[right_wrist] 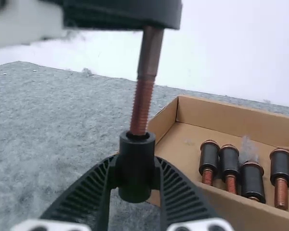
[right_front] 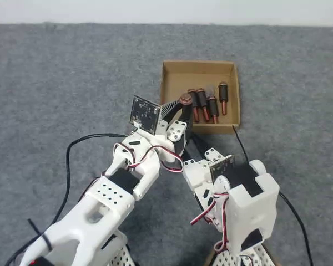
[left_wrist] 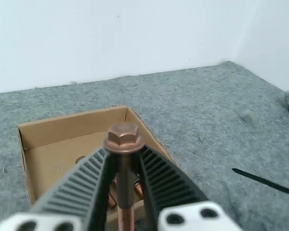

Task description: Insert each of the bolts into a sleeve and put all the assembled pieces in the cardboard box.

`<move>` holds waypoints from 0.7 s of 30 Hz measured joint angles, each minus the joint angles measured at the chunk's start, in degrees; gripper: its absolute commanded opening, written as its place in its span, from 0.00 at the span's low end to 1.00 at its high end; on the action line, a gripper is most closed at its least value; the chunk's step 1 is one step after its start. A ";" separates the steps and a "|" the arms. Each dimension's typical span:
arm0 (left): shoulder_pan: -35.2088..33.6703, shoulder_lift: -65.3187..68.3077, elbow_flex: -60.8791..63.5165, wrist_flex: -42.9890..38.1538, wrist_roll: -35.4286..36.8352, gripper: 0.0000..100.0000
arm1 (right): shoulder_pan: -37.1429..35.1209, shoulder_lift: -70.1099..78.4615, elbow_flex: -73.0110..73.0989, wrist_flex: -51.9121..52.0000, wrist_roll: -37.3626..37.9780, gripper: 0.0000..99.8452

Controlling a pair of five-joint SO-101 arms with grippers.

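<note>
Two clenched grippers: the left gripper (left_wrist: 124, 158) pinches the bolt (left_wrist: 124, 139) under its head, and the right gripper (right_wrist: 136, 169) clasps the sleeve (right_wrist: 136, 150), thread tip just inside its bore. Pushing straight along the axis should avoid jamming. The cardboard box (right_front: 167, 83) wall, just beside, crowds them. The carpet (right_front: 72, 83) opposite offers room.

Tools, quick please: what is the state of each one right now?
Left tool: closed, holding the bolt.
Right tool: closed, holding the sleeve.
</note>
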 measured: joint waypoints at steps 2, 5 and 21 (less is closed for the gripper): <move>0.00 0.00 0.35 -0.09 0.00 0.01 | 0.18 0.00 0.00 0.00 0.00 0.01; 0.18 0.00 1.67 -0.09 0.00 0.01 | 0.00 -0.09 0.00 0.00 0.00 0.01; 1.76 0.00 4.40 0.79 -0.35 0.01 | 1.05 -0.35 0.26 0.00 3.96 0.01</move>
